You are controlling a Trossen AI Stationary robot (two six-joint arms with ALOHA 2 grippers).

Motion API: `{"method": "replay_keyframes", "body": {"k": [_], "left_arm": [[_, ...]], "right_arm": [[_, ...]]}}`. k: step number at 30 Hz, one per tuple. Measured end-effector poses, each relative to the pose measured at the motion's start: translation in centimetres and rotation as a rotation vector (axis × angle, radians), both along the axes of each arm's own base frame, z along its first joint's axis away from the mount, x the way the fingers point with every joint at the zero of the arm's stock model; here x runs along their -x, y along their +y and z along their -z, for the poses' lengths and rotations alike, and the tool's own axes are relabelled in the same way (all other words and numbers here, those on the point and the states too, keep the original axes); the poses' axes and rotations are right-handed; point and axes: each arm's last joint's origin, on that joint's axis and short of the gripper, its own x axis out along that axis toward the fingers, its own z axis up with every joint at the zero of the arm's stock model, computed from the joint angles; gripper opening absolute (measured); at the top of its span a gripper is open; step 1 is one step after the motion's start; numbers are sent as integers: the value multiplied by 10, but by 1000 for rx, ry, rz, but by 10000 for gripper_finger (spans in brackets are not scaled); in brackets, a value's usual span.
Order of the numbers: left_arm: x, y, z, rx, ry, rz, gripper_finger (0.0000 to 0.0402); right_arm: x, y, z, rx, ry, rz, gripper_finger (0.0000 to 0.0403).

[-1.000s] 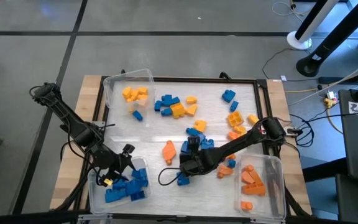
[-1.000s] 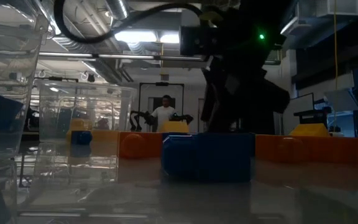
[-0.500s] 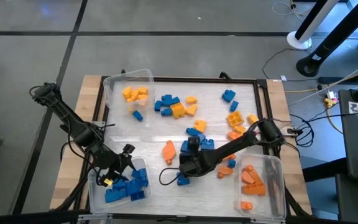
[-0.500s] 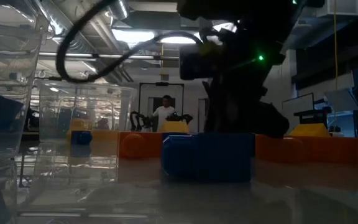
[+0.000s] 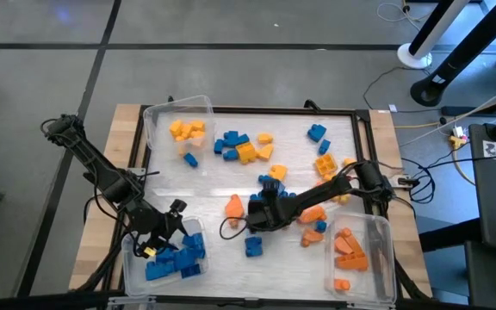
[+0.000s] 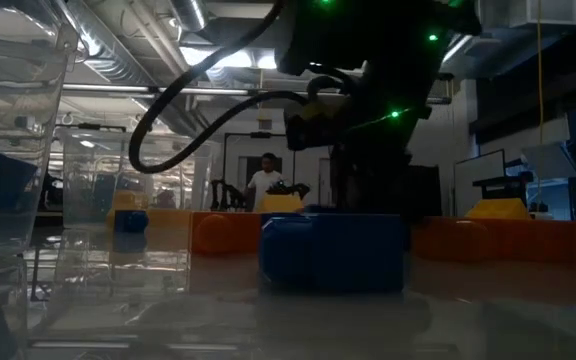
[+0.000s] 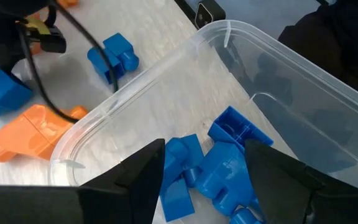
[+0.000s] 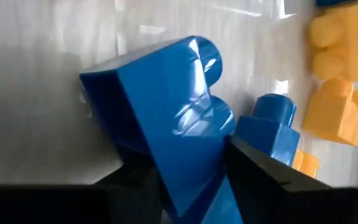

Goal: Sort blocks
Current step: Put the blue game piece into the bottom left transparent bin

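Note:
Blue, orange and yellow blocks lie scattered on the white table top (image 5: 231,185). My right gripper (image 5: 261,212) reaches in from the right to mid-table, shut on a blue block (image 8: 166,124) beside another blue block (image 8: 269,127) and yellow ones (image 8: 337,81). One blue block (image 5: 254,247) lies alone nearer the front; it fills the foreground of the low view (image 6: 333,250). My left gripper (image 7: 204,180) hangs open over the near-left bin (image 5: 136,267), above the blue blocks (image 7: 225,162) in it. My right gripper has the blue block between its two fingers, one finger (image 8: 257,171) on each side of the block's lower part (image 8: 191,180). The fingers slant down at it from the table's right. The block sits tilted, studs (image 8: 207,59) away from the gripper; I cannot tell if it is off the table.
A clear bin with yellow blocks (image 5: 183,129) stands far left, and a clear bin with orange blocks (image 5: 351,250) near right. An orange block (image 5: 234,207) lies just left of my right gripper. A black frame (image 5: 362,138) edges the work area.
My right gripper has moved toward the table's far edge and sunk, away from the lone blue block near the front and onto the blue blocks at mid-table.

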Motion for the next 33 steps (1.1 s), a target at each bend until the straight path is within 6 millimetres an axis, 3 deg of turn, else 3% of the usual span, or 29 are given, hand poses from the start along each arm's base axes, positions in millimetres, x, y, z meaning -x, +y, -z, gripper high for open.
{"method": "replay_keyframes", "body": {"k": [9, 15, 25, 33], "left_arm": [[-1, -1, -1, 21, -6, -10, 210], [3, 2, -8, 53, -37, -12, 210], [22, 19, -31, 148, -112, -27, 210], [36, 32, -35, 175, -77, -74, 210]], "right_arm": [[-2, -2, -5, 13, -15, 2, 21], [-14, 3, -21, -37, -29, -56, 18], [-46, 10, -94, 96, -145, -251, 11], [-62, 15, -153, 168, -275, -396, 14]]}}
